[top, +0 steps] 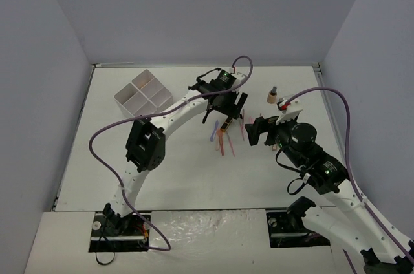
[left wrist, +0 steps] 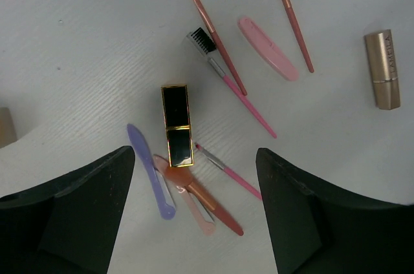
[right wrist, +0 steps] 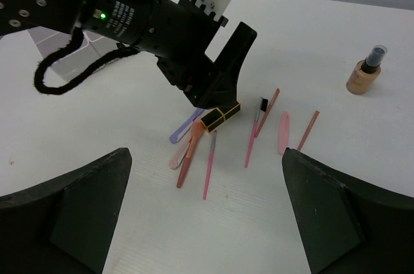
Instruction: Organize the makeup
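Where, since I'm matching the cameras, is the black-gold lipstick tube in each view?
Top external: the black-gold lipstick tube lies near the table's centre.
Left wrist: it lies just left of centre.
Right wrist: it lies at centre.
Shared landmark: the purple stick right beside it.

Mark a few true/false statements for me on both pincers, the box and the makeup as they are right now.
1. The left pincer is shut on the black-gold lipstick tube. False: it is open, and the tube lies on the table between its fingers.
2. The tan dark-capped bottle stands upright, apart from the thin sticks. True.
3. The white four-compartment box holds several makeup items. False: the compartments that show in the top view look empty.
4. The right pincer is open and holds nothing. True.
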